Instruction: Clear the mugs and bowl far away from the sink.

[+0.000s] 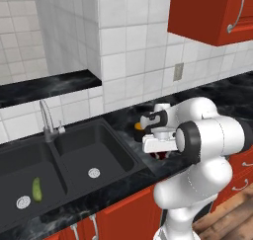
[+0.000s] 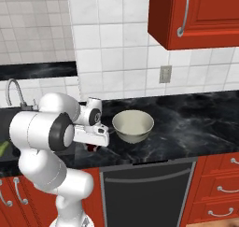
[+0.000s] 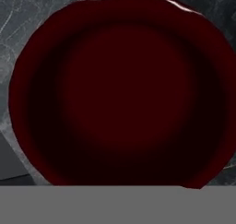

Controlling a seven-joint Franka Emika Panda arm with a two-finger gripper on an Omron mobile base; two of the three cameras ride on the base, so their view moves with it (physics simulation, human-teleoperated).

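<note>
Right, I'm looking across the black marbled counter (image 2: 186, 114), which is running under the white tiled wall and the red upper cabinet (image 2: 200, 16), with red lower cabinets (image 2: 219, 184) and a dark oven front (image 2: 144, 193) sitting below it. On the left the black double sink (image 1: 74, 160) is lying set into the counter, its curved silver faucet (image 1: 45, 118) standing at the back edge, and a small green vegetable (image 1: 36, 189) is resting in the left basin beside the round drain. I'm seeing my white arm (image 2: 44, 132) folding forward over the counter just right of the sink, the hand pointing straight down. The cream bowl (image 2: 133, 125) is sitting upright on the counter to the right of the hand, near it but apart, and well clear of the sink. Under the hand a dark red mug (image 3: 124, 89) is standing upright on the counter, and I'm staring right down into its round mouth from the hand view. Another mug (image 1: 139, 126), black outside with orange inside, is peeking out behind the wrist, close to the sink's right rim. The gripper (image 2: 92, 147) is reaching down at the red mug; the fingertips are hidden, so I cannot tell how the jaws are standing.
</note>
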